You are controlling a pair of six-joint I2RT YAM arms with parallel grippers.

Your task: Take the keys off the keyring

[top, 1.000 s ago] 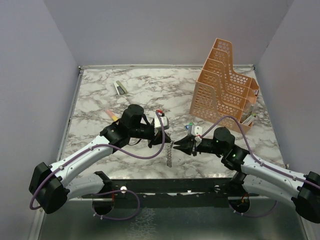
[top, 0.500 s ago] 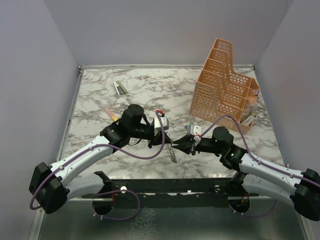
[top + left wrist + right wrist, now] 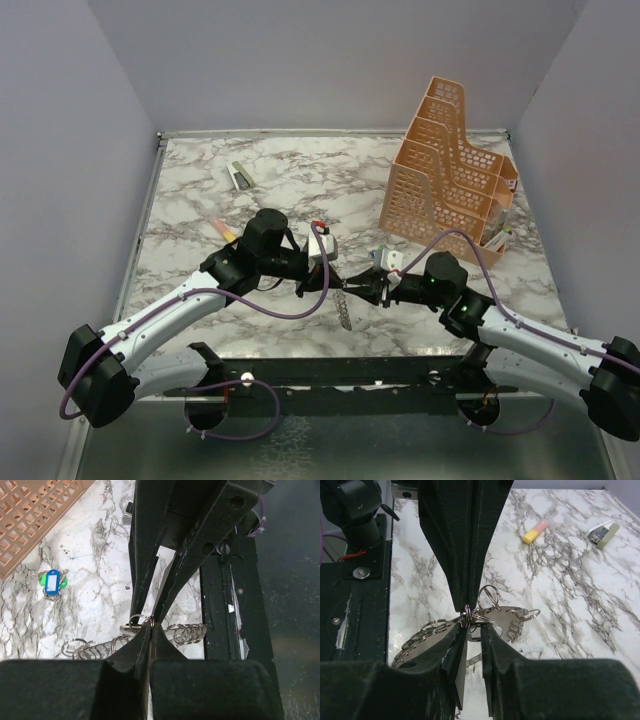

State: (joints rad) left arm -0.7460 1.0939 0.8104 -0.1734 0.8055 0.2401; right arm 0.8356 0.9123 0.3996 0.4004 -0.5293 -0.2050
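The keyring [image 3: 343,305] hangs between my two grippers above the table's near edge, a thin metal piece strung with several small silvery rings. In the left wrist view the rings [image 3: 190,632] line up in a row. My left gripper [image 3: 150,625] is shut on a small ring at the top of the keyring. My right gripper [image 3: 473,627] meets it tip to tip, its jaws closed to a narrow gap around the rings [image 3: 505,617] beside that ring. In the top view my left gripper [image 3: 322,283] and my right gripper [image 3: 358,291] almost touch.
A blue-green tag [image 3: 51,582] lies on the marble behind the grippers. An orange mesh organizer [image 3: 450,170] stands at the back right. A yellow-pink marker [image 3: 225,230] and a small stapler [image 3: 238,176] lie at the back left. The dark front edge [image 3: 230,605] is directly below.
My right gripper has moved only slightly at the left gripper's tip, its jaws still part open at the hanging keyring. The left arm has stayed in place.
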